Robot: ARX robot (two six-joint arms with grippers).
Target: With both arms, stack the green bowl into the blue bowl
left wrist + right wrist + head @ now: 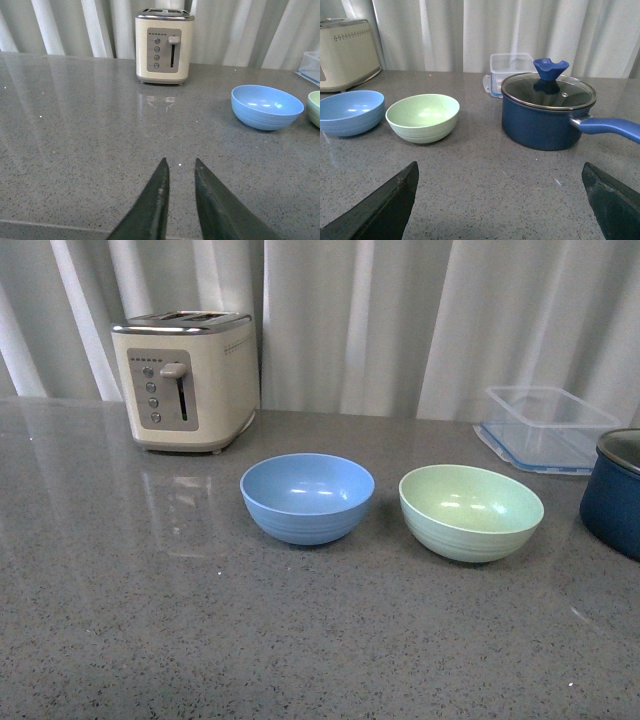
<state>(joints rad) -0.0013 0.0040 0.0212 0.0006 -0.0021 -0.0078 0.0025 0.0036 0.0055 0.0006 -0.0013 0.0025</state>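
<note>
The blue bowl (307, 496) sits upright and empty on the grey counter, with the green bowl (470, 511) beside it to the right, a small gap between them. Neither arm shows in the front view. My left gripper (180, 162) is nearly shut and empty, low over bare counter near its front edge, with the blue bowl (267, 106) well ahead and to its right; only an edge of the green bowl (315, 107) shows there. My right gripper (500, 167) is wide open and empty above the counter; the green bowl (423, 117) and blue bowl (350, 111) lie ahead to its left.
A cream toaster (186, 378) stands at the back left. A clear plastic container (545, 427) sits at the back right. A dark navy pot (548, 112) with a glass lid and long handle stands right of the green bowl, close to the right gripper's path.
</note>
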